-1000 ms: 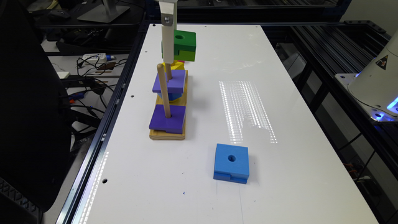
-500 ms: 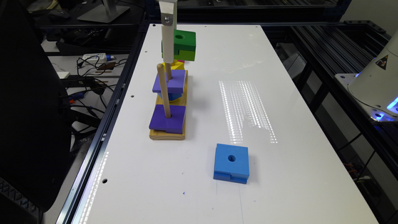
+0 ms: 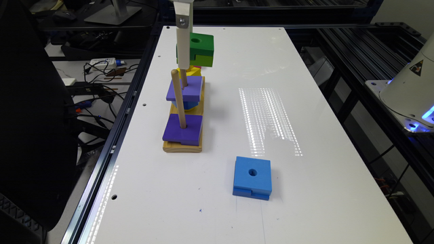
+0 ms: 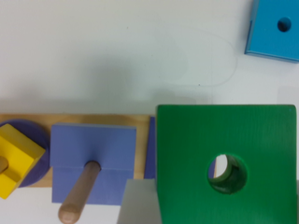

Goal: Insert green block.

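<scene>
**Nothing Has Moved Since The Earlier Frame**

Green block point(image 3: 197, 49) hangs aloft against the gripper point(image 3: 184, 51), over the wooden peg base point(image 3: 183, 146) near the white table's point(image 3: 305, 101) far edge. Grip state: holding the green block. No readable writing. Blue block point(image 3: 252, 177) lies toward the near edge; cables clutter beyond.

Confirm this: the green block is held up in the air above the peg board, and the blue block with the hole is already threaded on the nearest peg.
Not quite. The green block is indeed aloft over the peg board, but the blue block lies loose on the white table, off the board. The exterior view shows a purple block on the nearest peg.
</scene>
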Motion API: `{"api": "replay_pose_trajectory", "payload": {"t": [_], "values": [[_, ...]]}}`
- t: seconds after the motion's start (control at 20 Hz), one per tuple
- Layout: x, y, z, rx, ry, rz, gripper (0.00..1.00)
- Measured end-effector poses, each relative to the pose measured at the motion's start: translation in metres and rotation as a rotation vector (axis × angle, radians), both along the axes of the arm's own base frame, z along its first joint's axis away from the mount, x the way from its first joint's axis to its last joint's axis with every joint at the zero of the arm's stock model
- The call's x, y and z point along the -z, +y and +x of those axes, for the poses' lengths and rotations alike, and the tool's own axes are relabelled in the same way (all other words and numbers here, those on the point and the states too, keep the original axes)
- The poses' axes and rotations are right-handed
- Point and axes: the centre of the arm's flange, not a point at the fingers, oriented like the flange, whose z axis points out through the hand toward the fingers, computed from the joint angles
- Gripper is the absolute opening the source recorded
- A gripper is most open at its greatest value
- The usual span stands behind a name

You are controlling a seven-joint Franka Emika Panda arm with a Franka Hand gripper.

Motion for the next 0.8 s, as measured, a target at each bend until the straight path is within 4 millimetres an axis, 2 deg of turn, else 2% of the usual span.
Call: {"api": "replay_pose_trajectory", "payload": {"t": [0.4, 0.8], "values": [[-0.0003, 0.0048, -0.0009, -0.005, 0.000, 0.002, 0.00], [-0.0002, 0.0012, -0.0002, -0.002, 0.000, 0.001, 0.00]]}}
